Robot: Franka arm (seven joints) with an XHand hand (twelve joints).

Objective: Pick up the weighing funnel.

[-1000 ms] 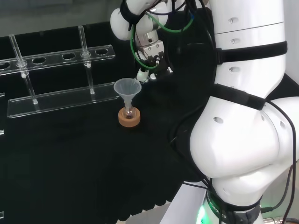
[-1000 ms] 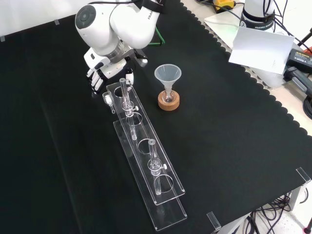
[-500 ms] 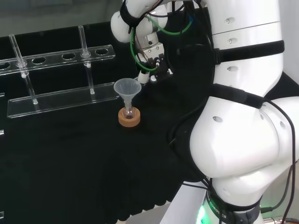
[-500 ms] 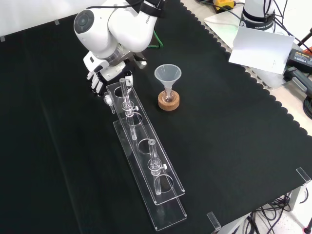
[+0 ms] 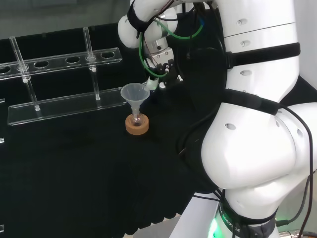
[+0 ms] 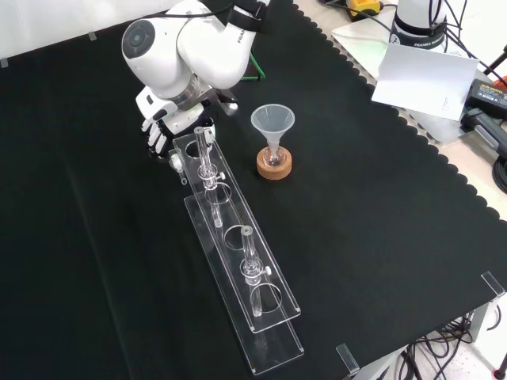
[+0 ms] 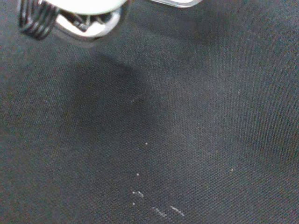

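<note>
Hand (image 6: 158, 129) edged nearer the rack (image 6: 277, 344) end, bare cloth (image 6: 79, 237) beside.

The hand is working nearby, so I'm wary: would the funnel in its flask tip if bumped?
Probably top-heavy: the funnel flares wide above a small flask. The cork ring likely steadies it, yet looks light enough to slide.

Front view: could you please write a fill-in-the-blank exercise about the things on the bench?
The funnel stands with its stem in a small flask on a ring of ____.
In the front view, the hand is to the ____ of the funnel.
The cloth under the clear rack is ____.
Missing words: cork, left, black.
</note>
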